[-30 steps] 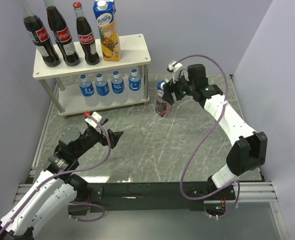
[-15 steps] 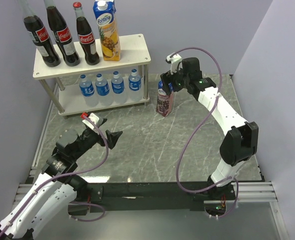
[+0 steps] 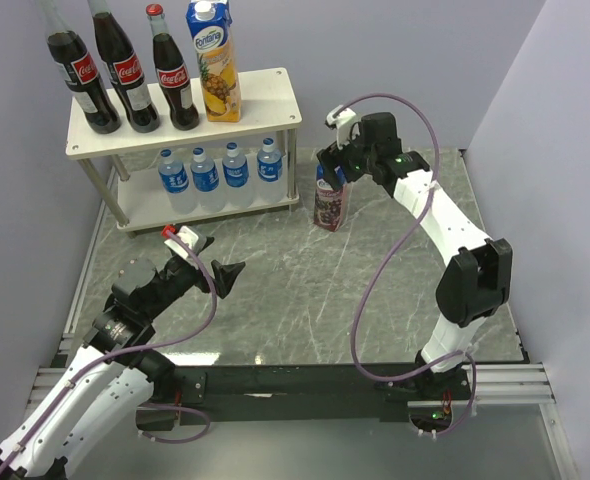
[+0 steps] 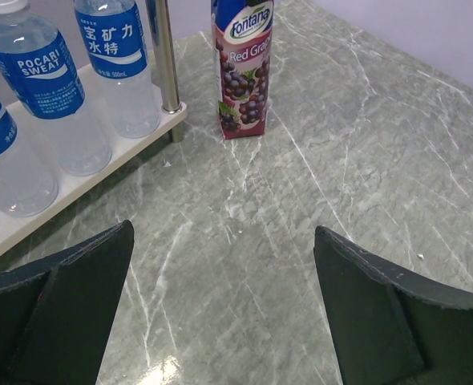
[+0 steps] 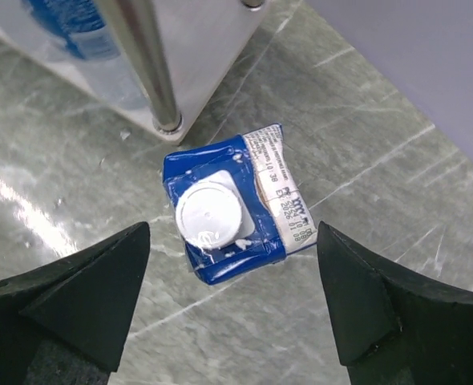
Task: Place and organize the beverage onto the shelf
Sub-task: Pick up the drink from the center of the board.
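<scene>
Grape juice carton [image 3: 329,205] stands upright on the marble table [image 3: 305,300], just beside the right front leg of the shelf [image 3: 270,100], on neither board. I see my right gripper [image 3: 335,168] directly above its white cap, fingers spread to either side with clear gaps, holding nothing. My left gripper [image 3: 231,275] hangs over the near-left table, jaws wide apart and empty. The top board carries three cola bottles [image 3: 125,75] and the pineapple juice carton [image 3: 215,70]; four Pocari Sweat bottles [image 3: 220,170] line the lower board.
</scene>
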Controlling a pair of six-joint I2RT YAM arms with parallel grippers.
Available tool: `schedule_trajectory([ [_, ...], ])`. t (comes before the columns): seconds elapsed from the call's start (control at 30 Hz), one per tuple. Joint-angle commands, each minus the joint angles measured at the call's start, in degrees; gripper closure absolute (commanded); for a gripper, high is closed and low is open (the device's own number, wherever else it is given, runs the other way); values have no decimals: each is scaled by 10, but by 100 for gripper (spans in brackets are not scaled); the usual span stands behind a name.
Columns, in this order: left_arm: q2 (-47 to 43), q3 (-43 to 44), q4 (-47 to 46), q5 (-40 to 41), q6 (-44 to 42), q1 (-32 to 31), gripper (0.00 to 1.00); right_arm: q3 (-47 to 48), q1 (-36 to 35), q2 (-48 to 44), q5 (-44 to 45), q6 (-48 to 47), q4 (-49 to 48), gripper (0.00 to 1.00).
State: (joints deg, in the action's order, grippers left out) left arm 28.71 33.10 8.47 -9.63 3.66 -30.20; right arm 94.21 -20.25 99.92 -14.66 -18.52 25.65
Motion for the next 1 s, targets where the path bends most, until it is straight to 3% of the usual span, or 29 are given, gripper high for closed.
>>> schedule_trajectory([
  [0.0, -1, 16, -13, -7, -4, -1, 1, 31, 3, 10, -58, -94, 55, 10],
  [0.3, 1, 15, -13, -9, -5, -1, 1, 81, 14, 33, -90, -143, 102, 10],
  [0.67, 1, 13, -18, -13, -5, 0, 1, 118, 26, 86, -104, -128, 113, 14],
  [0.77, 6, 12, -20, -15, -5, -1, 1, 128, 31, 97, -115, -123, 121, 21],
  [0.87, 6, 12, -20, -16, -2, -1, 1, 134, 36, 99, -135, -125, 128, 37],
  [0.9, 5, 11, -25, -8, 0, 0, 0, 137, 38, 99, -139, -127, 137, 50],
  [0.97, 6, 8, -32, -1, 13, 0, 0, 142, 40, 98, -151, -130, 146, 67],
])
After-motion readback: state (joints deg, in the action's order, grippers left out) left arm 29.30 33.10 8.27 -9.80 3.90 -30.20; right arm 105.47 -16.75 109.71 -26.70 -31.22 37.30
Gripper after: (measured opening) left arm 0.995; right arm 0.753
